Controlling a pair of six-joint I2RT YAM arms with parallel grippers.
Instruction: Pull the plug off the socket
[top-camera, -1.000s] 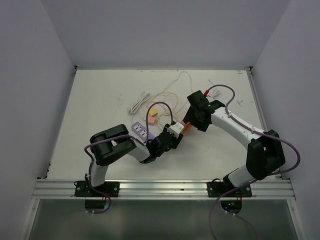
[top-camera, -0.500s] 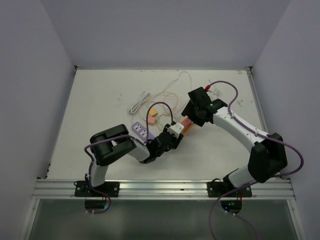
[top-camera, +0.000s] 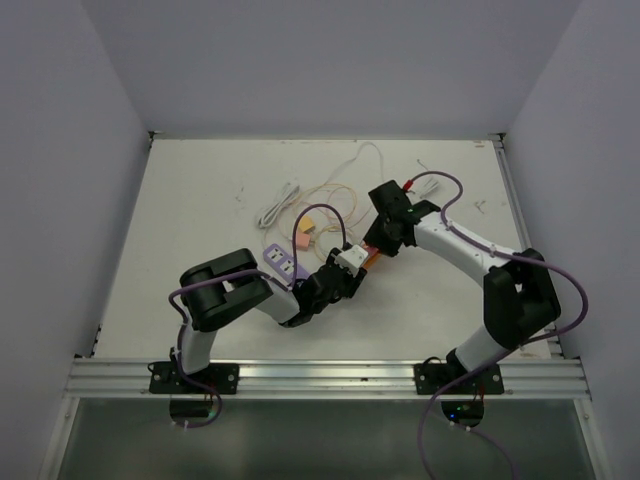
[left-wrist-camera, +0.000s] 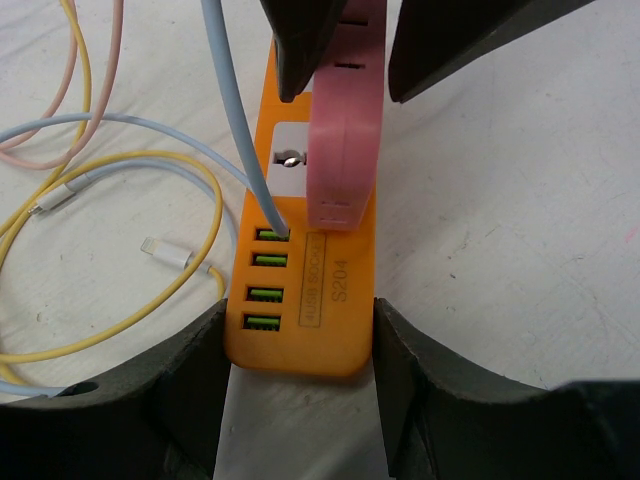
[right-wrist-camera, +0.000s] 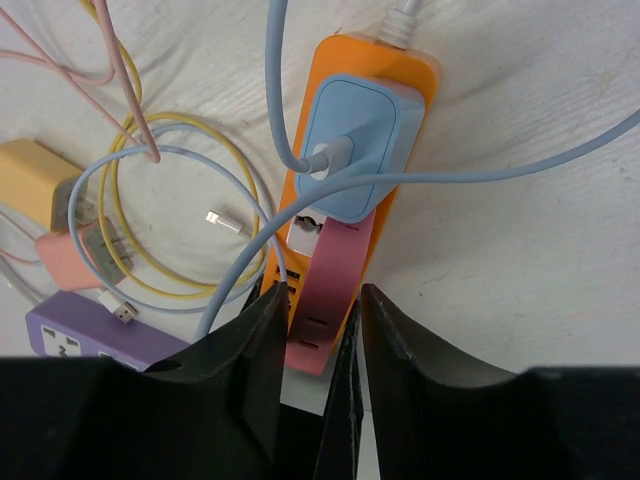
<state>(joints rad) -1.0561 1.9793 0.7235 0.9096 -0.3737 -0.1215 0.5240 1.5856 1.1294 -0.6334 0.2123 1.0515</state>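
Observation:
An orange power strip (left-wrist-camera: 305, 300) lies on the white table, also seen in the top view (top-camera: 371, 256). A flat pink plug (left-wrist-camera: 345, 130) sits in it beside a light blue charger (right-wrist-camera: 355, 150). My left gripper (left-wrist-camera: 300, 335) is shut on the near end of the strip, one finger against each side. My right gripper (right-wrist-camera: 322, 310) comes from the opposite side. Its fingers (right-wrist-camera: 262, 340) straddle the pink plug (right-wrist-camera: 325, 275) and are closing on it. In the top view the left gripper (top-camera: 352, 262) and right gripper (top-camera: 379, 244) meet over the strip.
A purple power strip (right-wrist-camera: 90, 340) lies to the left (top-camera: 280, 262). Yellow, pink and light blue cables (left-wrist-camera: 130, 170) loop beside the orange strip. A yellow adapter (right-wrist-camera: 35, 185) and a coiled white cable (top-camera: 278, 205) lie further left. Grey walls ring the table.
The right gripper lifted slightly away toward the far right, then came back down onto the pink plug. The left gripper and the orange strip have stayed in place.

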